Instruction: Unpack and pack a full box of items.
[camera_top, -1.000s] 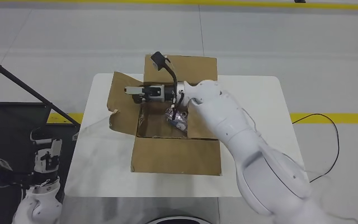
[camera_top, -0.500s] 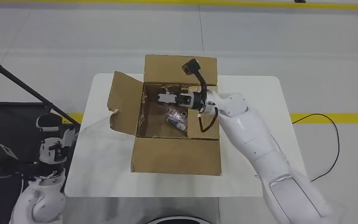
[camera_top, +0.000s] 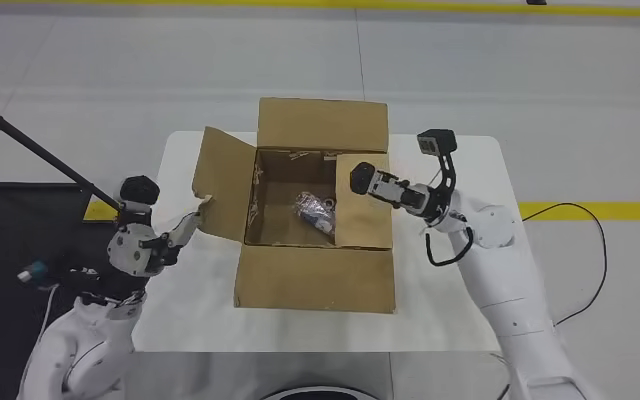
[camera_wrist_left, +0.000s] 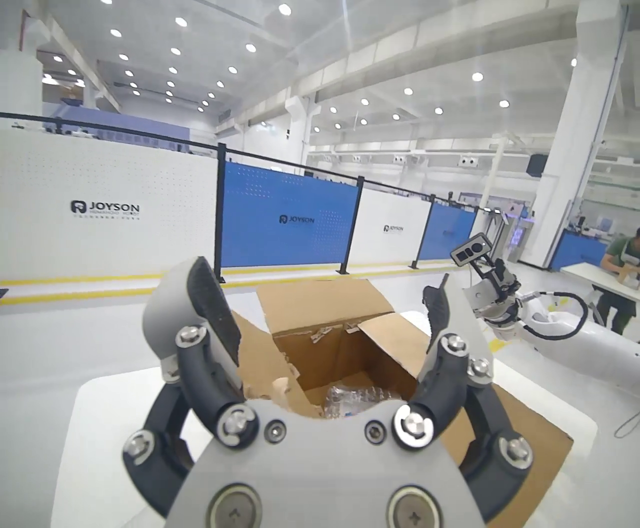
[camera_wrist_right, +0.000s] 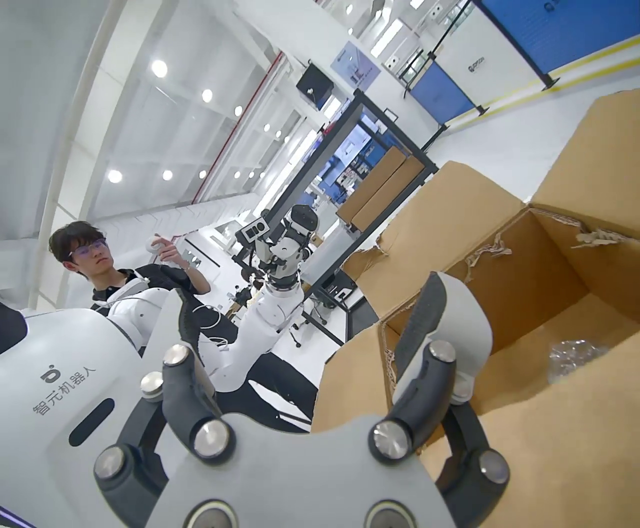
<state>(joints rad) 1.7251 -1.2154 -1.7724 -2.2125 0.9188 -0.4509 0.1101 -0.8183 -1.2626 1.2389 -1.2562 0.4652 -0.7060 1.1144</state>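
An open cardboard box (camera_top: 315, 278) sits mid-table with three flaps folded outward and the right flap folded inward. A crinkled clear plastic packet (camera_top: 318, 208) lies on the box floor, also seen as the packet (camera_wrist_left: 350, 397) and the packet (camera_wrist_right: 575, 352). My left gripper (camera_top: 190, 222) hovers just outside the left flap (camera_top: 222, 190), pointing at the box; my left gripper (camera_wrist_left: 325, 310) is open and holds nothing. My right gripper (camera_top: 362, 180) hangs over the right flap (camera_top: 362, 215) at the box's edge. In its wrist view my right gripper (camera_wrist_right: 305, 325) stands open with nothing in it.
The white table (camera_top: 450, 300) has bare surface right of the box and in front of it. A black stand (camera_top: 50, 160) and dark mat lie off the table's left side. The flaps' torn edges jut toward both grippers.
My right arm has drawn back from the left flap, across the box, to the right flap. My left arm has come up from the lower left to the box's left flap.
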